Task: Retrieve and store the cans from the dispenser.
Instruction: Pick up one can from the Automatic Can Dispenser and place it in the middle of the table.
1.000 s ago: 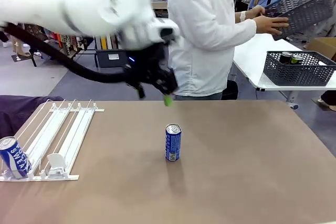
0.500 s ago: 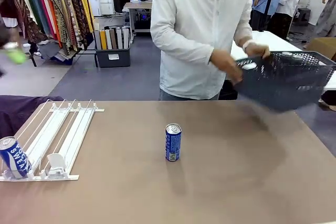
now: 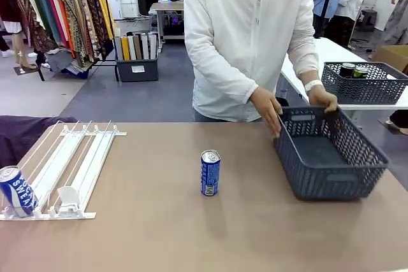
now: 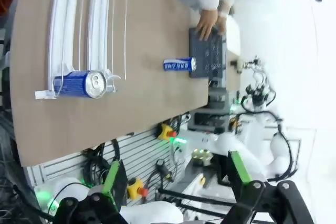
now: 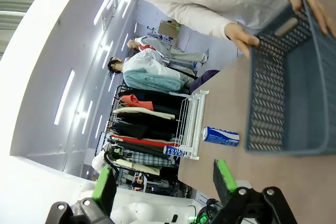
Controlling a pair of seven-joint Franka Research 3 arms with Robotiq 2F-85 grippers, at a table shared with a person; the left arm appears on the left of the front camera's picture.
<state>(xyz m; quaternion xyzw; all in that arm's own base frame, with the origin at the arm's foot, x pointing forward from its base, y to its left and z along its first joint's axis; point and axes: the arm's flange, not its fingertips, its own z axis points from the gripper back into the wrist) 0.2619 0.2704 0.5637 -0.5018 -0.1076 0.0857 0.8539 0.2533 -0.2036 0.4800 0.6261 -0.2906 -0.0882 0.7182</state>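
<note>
Front: upright blue can (image 3: 210,172) stands mid-table (image 3: 191,240), its white print too small to read. Second blue can (image 3: 16,190) leans at the dispenser (image 3: 80,157) near end, far left; its print reads "SWEAT". Grey basket (image 3: 328,157) sits on the table right of the upright can, apart from it and close to the right table edge. Half a second back it was mid-air, and now it's down. Person's hands (image 3: 266,109) are on its far rim. A second ago the left arm hung over the upright can; it has swung off left, leaving bare tabletop all round that can. Far basket (image 3: 363,87) on the white side table (image 3: 303,68) holds dark cans (image 3: 347,69).

Left wrist: left gripper (image 4: 176,177) is spread wide with nothing between the pads, out past the table's near edge. Second blue can (image 4: 79,84) is at the dispenser (image 4: 79,14) end, silver top facing the camera. Upright blue can (image 4: 179,65) is between the dispenser and the grey basket (image 4: 207,51).

Right wrist: right gripper (image 5: 165,182) has its fingers apart, empty, off the table edge. Grey basket (image 5: 283,87) is nearest, hands (image 5: 241,38) on its rim. Upright blue can (image 5: 220,136) is beyond it, then the dispenser (image 5: 191,119).
</note>
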